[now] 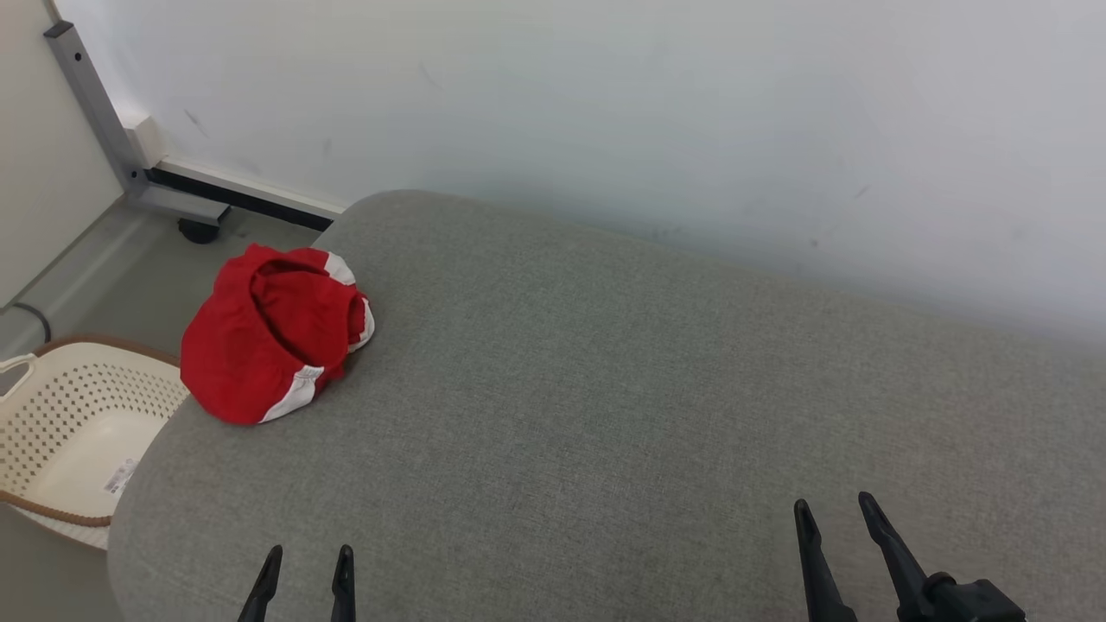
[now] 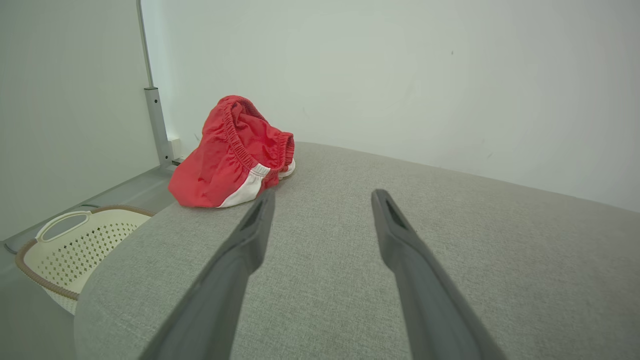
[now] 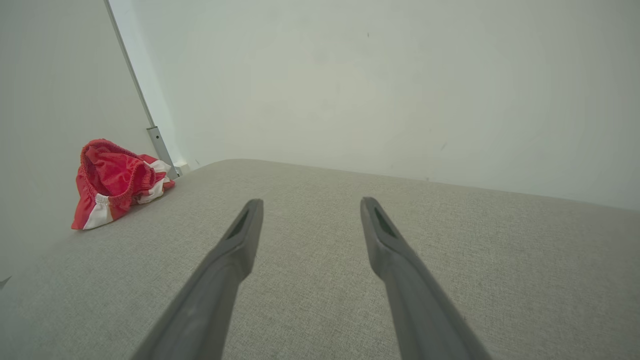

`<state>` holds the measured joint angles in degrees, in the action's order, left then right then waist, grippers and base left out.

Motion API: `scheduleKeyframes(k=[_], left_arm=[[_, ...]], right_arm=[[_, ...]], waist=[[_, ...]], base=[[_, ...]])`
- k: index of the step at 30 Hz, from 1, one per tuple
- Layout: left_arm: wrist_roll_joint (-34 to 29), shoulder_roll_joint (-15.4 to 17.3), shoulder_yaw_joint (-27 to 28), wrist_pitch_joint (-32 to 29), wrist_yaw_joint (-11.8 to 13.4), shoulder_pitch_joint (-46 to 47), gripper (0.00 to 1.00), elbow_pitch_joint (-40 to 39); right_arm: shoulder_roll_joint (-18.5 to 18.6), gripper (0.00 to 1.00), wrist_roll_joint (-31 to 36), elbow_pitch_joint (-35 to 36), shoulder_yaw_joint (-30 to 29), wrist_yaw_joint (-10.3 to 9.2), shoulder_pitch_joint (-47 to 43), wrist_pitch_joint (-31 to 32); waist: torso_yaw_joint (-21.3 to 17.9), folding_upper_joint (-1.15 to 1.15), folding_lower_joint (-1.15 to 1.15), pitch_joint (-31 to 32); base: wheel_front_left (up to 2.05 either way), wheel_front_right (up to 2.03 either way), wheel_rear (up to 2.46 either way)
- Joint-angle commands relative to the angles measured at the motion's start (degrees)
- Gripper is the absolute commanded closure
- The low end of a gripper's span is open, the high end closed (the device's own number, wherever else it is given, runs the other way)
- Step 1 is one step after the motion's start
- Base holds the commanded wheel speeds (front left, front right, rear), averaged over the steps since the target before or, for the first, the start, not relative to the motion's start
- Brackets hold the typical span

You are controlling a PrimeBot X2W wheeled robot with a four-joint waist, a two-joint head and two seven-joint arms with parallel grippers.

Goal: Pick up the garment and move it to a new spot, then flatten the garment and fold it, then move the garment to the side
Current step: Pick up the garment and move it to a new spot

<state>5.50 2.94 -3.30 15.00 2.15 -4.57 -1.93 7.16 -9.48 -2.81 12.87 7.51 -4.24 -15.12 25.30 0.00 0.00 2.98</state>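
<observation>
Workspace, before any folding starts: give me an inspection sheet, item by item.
Surface: grey fabric pad, flat, with rounded corners.
Job's things: red garment with white stripes, crumpled in a heap at the pad's far left edge, untouched.
Clutter: cream perforated basket on the floor beside the pad's left side.
Grippers: left gripper and right gripper at the near edge, fingers apart, holding nothing.
Cables: dark cord-like curve on the floor, far left; cannot tell what it is.
Surroundings: white wall; grey metal frame on a caster.

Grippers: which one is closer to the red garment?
The left gripper; the red garment lies at the left edge, far from the right gripper.
</observation>
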Motion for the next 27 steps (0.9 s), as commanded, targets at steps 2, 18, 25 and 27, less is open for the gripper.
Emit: scheduleKeyframes(k=[2, 18, 25, 27], left_arm=[[0.8, -0.02, -0.19, 0.25, 0.46, 0.27, 0.0, -0.38], [6.5, -0.03, 3.87, 0.25, 1.07, 11.13, 0.0, 1.2], [7.3, 0.06, 8.59, 0.24, 0.27, 26.82, 0.0, 9.1], [7.14, 0.81, 10.3, 0.25, -0.14, 31.4, 0.0, 12.12]], right_arm=[[0.76, 0.0, -0.12, 0.11, 0.32, -0.03, -0.01, -0.04], [6.36, 0.0, 0.85, 0.29, 2.31, -0.03, 3.09, -0.04], [11.48, 0.0, 0.78, 0.48, 3.55, -0.03, 8.46, -0.03], [12.62, 0.0, 0.74, 0.59, 3.7, -0.03, 9.71, -0.04]], waist=[[0.71, 0.0, 0.0, -0.66], [-0.36, 0.0, 0.0, -10.77], [-1.83, 0.0, 0.0, -18.87], [-2.25, 0.0, 0.0, -20.67]], base=[[0.0, 0.0, 0.0], [0.0, 0.0, 0.0], [0.0, 0.0, 0.0], [0.0, 0.0, 0.0]])
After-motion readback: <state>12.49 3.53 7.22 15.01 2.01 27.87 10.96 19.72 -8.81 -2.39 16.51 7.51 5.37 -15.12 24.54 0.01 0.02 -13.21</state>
